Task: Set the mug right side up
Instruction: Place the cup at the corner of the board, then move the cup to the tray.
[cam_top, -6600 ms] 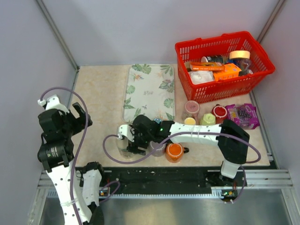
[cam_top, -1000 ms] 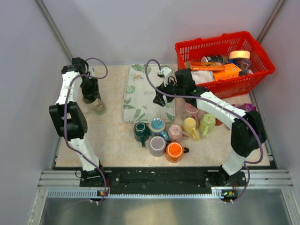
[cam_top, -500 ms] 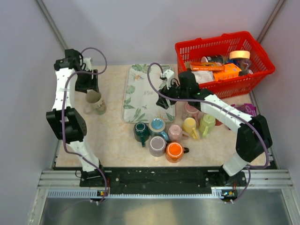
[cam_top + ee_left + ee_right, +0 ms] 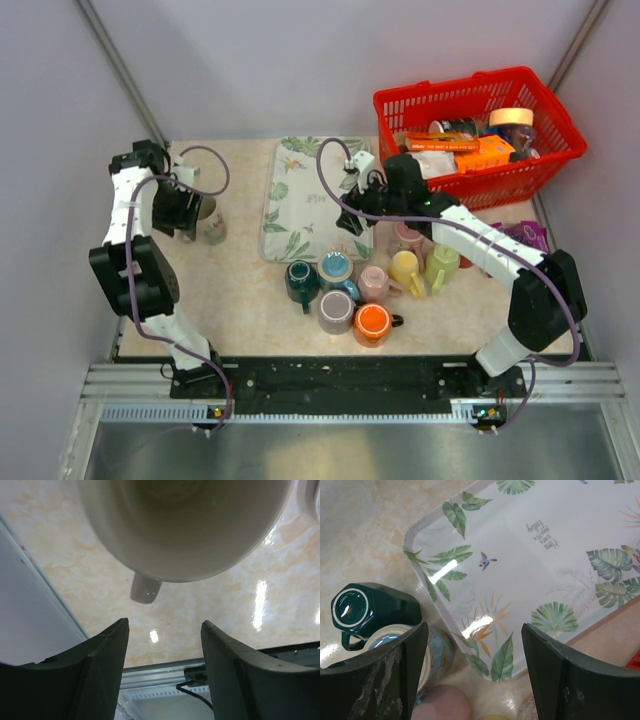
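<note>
The cream mug (image 4: 211,224) stands on the table at the far left, seemingly mouth up, partly hidden by my left gripper (image 4: 190,214). In the left wrist view the mug (image 4: 185,530) fills the top, its handle (image 4: 145,588) pointing down, just beyond my open, empty left gripper (image 4: 165,625). My right gripper (image 4: 346,220) hovers over the near right corner of the leaf-print tray (image 4: 315,185), open and empty; the right wrist view shows it (image 4: 475,625) above the tray's edge (image 4: 420,527).
A cluster of mugs sits near the middle: dark green (image 4: 300,280) (image 4: 365,610), blue (image 4: 336,268) (image 4: 432,652), pink (image 4: 372,282), yellow (image 4: 406,270), light green (image 4: 441,264), grey (image 4: 336,312), orange (image 4: 372,322). A red basket (image 4: 480,140) of goods stands back right.
My left gripper came down beside the cream mug and closed partway. The mug now stands free. My right gripper rose and moved across to above the tray.
</note>
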